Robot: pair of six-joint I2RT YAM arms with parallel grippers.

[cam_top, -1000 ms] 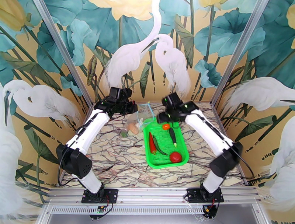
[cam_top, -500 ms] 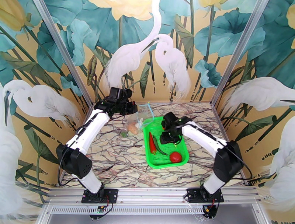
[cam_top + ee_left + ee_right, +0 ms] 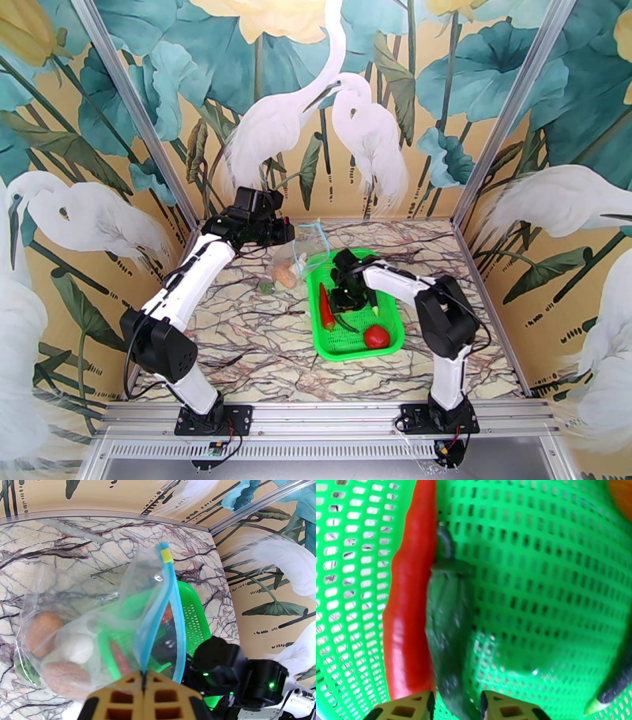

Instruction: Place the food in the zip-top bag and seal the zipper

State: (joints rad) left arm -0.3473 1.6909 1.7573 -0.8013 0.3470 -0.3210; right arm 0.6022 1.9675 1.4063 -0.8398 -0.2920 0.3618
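Right now, your biggest landmark is the green basket (image 3: 357,355), sitting on the marble table in front of the right arm. Just left of it hangs the zip-top bag (image 3: 79,610).

The left gripper (image 3: 144,693) has its fingers pressed together on one lip of the bag's mouth, at the zipper (image 3: 156,614), so the mouth gapes toward the basket. Treat the bag as limp, thin film. It will sag and fold wherever it is not held, so the lifted lip is what gives you an opening. Two tan potatoes (image 3: 39,632) and a white radish (image 3: 79,647) already lie in its belly.

The right gripper (image 3: 456,698) is down in the basket, jaws part-way apart and astride the green pepper (image 3: 448,630). I cannot tell whether the pads have pinched it yet. The pepper looks light, smooth and rigid, with a curve and a taper, so it may well skid out of a tip grip. Take it across the thick body below the stem.

Mind the red chili (image 3: 409,610) touching its left side, because a finger could wedge between them. The tomato (image 3: 377,336) and the eggplant (image 3: 620,679) lie apart from the jaws.
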